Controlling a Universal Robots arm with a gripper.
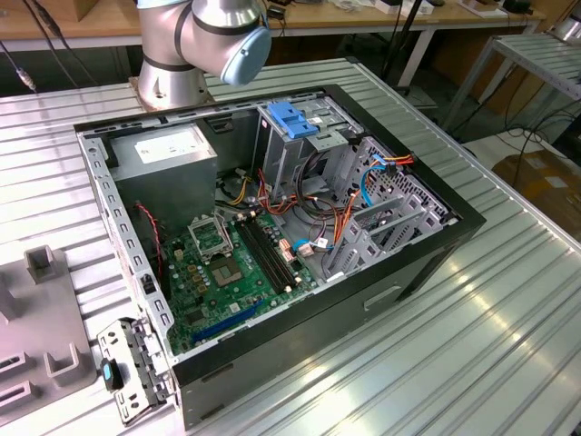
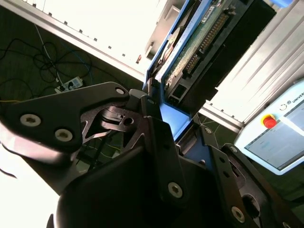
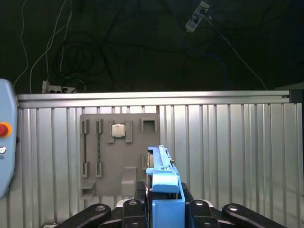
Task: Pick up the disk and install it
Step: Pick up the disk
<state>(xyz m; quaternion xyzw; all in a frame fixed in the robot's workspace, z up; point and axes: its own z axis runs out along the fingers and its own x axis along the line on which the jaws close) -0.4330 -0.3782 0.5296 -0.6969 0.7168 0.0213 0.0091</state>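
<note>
Disk [image 3: 164, 183] aloft: the gripper [image 3: 164, 204] is clenched on the drive's blue carrier rails, holding it edge-on between the jaws and clear of the counter [image 3: 228, 152]. In the second wrist view, the drive's green circuit board [image 2: 199, 40] juts out ahead of the gripper. Beyond the gripper, on the counter, lies a grey fixture plate [image 3: 118, 156] with a square chip [image 3: 119, 130] seated in it.

The step in hand appears to be the carry. Doing it well likely means a steady clamp on both rails and a disk kept square to the jaws, so it cannot twist or slip. The loose orange cables [image 1: 345, 218] beside the drive cage [image 1: 304, 159] look like the main snag risk.

The count: one disk, one gripper, one fixture plate, one chip. The exterior view adds one open computer case [image 1: 300, 336], one drive cage and one blue-handled bracket [image 1: 292, 118] on top of it. Where the case lies from the gripper cannot be told.
</note>
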